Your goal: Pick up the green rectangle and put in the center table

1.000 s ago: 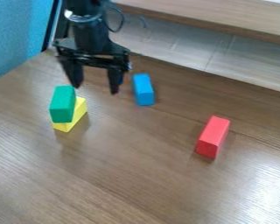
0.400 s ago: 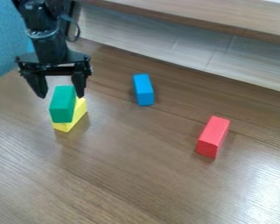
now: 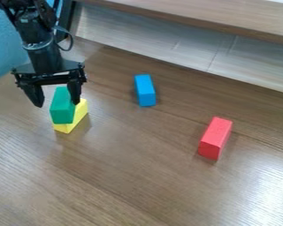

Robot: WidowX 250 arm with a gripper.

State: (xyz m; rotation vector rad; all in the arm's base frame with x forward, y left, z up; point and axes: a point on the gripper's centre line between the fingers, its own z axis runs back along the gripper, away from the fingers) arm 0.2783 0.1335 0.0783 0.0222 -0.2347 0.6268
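Camera view: gripper (image 3: 57,104) fingers spread wide, nothing gripped. Green rectangle (image 3: 62,108) sits on the yellow block (image 3: 79,116), near the view's left. One finger overlaps its right edge, the other hangs apart on the left; can't tell if there's contact. Step in hand looks like lining up for the grasp. Shift slightly right to centre, match the block's angle, lower straight, stop short of yellow, then close evenly. Lift vertically before heading for mid-table (image 3: 138,154). Risk: off-centre fingers shove green off the stack.
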